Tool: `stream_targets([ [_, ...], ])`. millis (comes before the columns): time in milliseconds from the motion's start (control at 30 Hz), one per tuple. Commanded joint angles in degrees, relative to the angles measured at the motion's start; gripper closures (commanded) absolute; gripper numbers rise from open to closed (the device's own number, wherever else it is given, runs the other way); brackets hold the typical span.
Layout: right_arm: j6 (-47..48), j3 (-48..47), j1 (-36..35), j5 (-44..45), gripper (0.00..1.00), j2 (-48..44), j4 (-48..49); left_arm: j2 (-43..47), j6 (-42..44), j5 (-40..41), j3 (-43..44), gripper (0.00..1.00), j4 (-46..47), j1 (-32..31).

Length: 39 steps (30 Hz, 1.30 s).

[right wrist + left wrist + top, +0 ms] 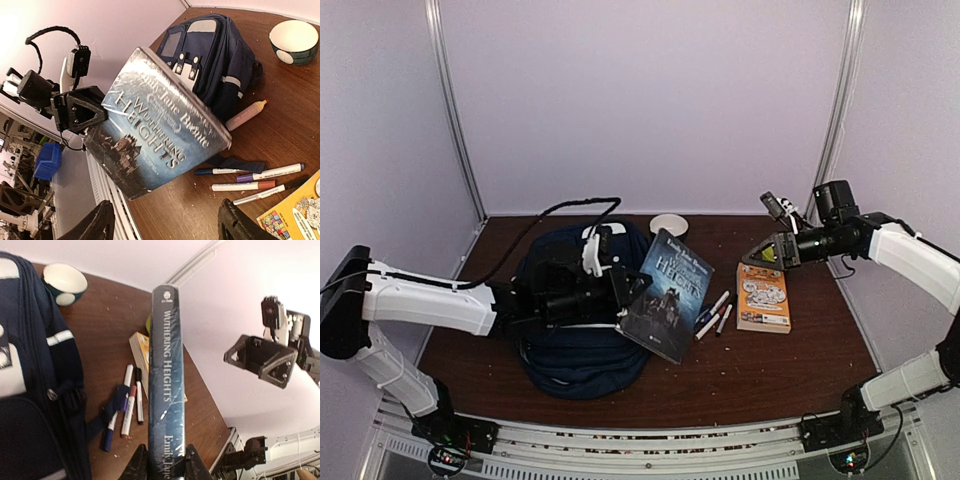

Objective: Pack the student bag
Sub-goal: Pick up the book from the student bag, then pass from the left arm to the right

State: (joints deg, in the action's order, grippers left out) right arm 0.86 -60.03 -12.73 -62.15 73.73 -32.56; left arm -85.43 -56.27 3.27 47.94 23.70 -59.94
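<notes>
While the left gripper (165, 465) clamps a book (167, 365), the navy, white-striped student bag (580, 350) slumps beneath it; the right gripper (767, 252) gapes.

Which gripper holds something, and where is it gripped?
The left gripper clamps the book across its covers at the author-name end of its spine; the right gripper is open, empty.

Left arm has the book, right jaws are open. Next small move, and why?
Probably carry the book with the left gripper over the student bag. The left gripper alone clamps the book, which is raised beside the bag. The right gripper is open and apart from it. Whether the bag's mouth is open cannot be told here, so check that first.
</notes>
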Motion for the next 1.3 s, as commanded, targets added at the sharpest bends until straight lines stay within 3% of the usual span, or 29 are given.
stream_targets([
  [0,-12.70,-0.82,-0.35,-4.41,0.29,2.67,11.61,4.07,3.18,-3.86,4.57,1.00,7.19,5.03],
  [100,-17.90,-0.16,-2.53,-3.19,0.30,3.52,17.19,5.54,3.60,-3.51,4.76,1.00,7.29,7.30],
  [333,-29.64,-0.37,-11.82,-0.97,0.26,8.29,29.93,7.04,2.09,-1.20,1.69,1.00,18.25,9.94],
  [467,-42.80,2.89,-14.82,1.96,0.19,10.32,47.46,7.40,1.19,0.49,0.58,1.00,23.31,10.37],
  [833,-48.28,2.34,-20.63,4.11,0.15,16.68,54.89,10.04,-1.42,4.83,-1.76,1.00,29.82,11.28],
  [1000,-54.09,3.27,-21.54,3.71,0.14,18.90,62.91,9.06,-3.80,4.76,-2.19,1.00,33.09,11.47],
  [1167,-69.60,3.77,-21.76,0.32,0.21,22.90,85.92,7.37,-6.81,4.99,-3.08,1.00,36.45,11.72],
  [1267,-75.40,2.74,-21.77,-0.66,0.30,25.39,93.66,6.24,-7.84,4.84,-3.22,1.00,38.41,11.78],
])
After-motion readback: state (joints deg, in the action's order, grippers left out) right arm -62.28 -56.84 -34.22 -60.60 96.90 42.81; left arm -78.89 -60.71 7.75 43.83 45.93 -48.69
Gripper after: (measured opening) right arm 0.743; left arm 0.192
